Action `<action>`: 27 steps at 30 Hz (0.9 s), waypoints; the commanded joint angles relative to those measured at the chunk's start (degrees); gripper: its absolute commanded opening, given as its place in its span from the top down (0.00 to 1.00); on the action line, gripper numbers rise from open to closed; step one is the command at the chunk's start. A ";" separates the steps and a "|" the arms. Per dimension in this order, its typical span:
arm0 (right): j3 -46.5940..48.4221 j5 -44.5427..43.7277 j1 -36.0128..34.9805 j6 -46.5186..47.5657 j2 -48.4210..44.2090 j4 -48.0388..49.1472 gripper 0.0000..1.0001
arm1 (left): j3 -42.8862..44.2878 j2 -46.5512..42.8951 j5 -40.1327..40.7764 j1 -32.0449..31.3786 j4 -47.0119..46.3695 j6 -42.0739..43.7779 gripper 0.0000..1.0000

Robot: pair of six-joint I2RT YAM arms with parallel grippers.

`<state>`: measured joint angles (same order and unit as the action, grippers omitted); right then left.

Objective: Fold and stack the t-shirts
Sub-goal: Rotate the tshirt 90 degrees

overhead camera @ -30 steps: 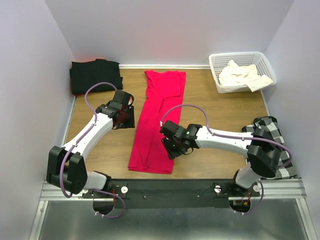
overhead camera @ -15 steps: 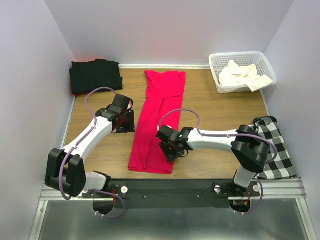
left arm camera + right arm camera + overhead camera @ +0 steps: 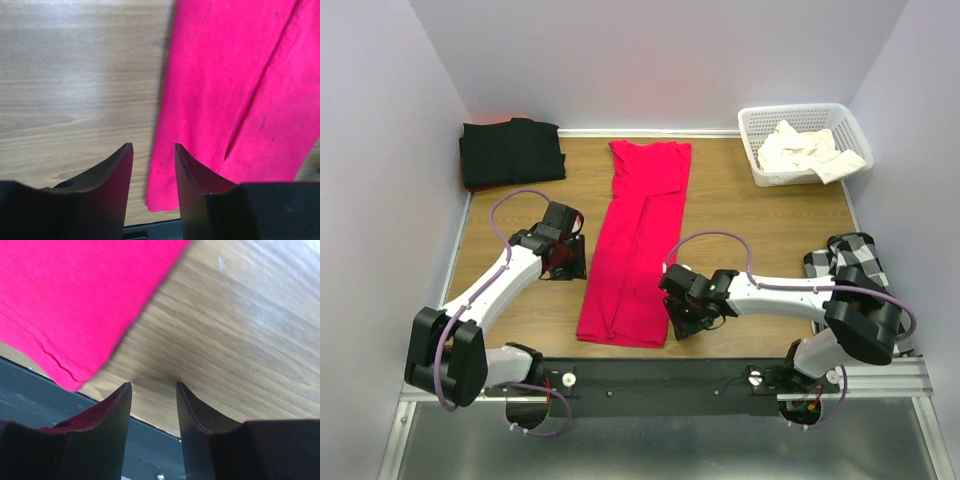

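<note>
The crimson-red t-shirt point(image 3: 638, 240) lies flat as a long narrow strip down the middle of the wooden table point(image 3: 760, 225). A black t-shirt point(image 3: 510, 152) sits folded at the back left. The cream-white one point(image 3: 805, 148) lies crumpled in the basket. My left gripper point(image 3: 566, 264) hovers open just left of the strip's left edge; the red cloth point(image 3: 235, 75) fills the right of its view and nothing is between the fingers point(image 3: 153, 145). My right gripper point(image 3: 684, 320) is open over bare wood point(image 3: 153, 384), just right of the red shirt's near corner point(image 3: 75, 290).
A white lattice basket point(image 3: 848, 120) stands at the back right. A black-and-white checked cloth point(image 3: 868, 280) lies at the right edge under the right arm. The black rail point(image 3: 650, 375) runs along the table's near edge, close to the shirt's hem. Walls enclose three sides.
My right gripper has moved off the red shirt, nearer and to the right, onto bare wood. My left gripper has slid nearer along the shirt's left edge. The shirts have not moved.
</note>
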<state>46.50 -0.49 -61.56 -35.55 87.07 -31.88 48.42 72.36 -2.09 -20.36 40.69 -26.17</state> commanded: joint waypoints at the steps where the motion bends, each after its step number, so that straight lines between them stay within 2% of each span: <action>1: -3.09 -0.82 -0.67 -0.66 -0.40 -5.56 0.50 | -1.49 -3.80 -2.21 0.14 1.06 -0.10 0.52; 8: 8.42 -4.34 -0.84 -0.05 1.17 -6.62 0.50 | -2.63 -7.14 -0.73 0.14 1.06 -2.21 0.53; 14: 16.59 -5.39 -1.46 1.62 7.84 -5.83 0.50 | -2.28 -7.76 -0.28 0.14 1.15 -3.18 0.53; 24: 21.53 -3.64 -2.60 4.52 20.32 -1.87 0.50 | -1.67 -6.62 0.94 0.14 0.80 -2.83 0.55; 27: 19.69 -2.94 -3.12 3.74 20.08 -1.96 0.51 | -1.75 -6.44 0.86 0.14 0.89 -2.65 0.56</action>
<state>67.55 -4.10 -63.26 -32.08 105.01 -34.24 46.35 65.69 -2.13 -20.36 41.43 -28.75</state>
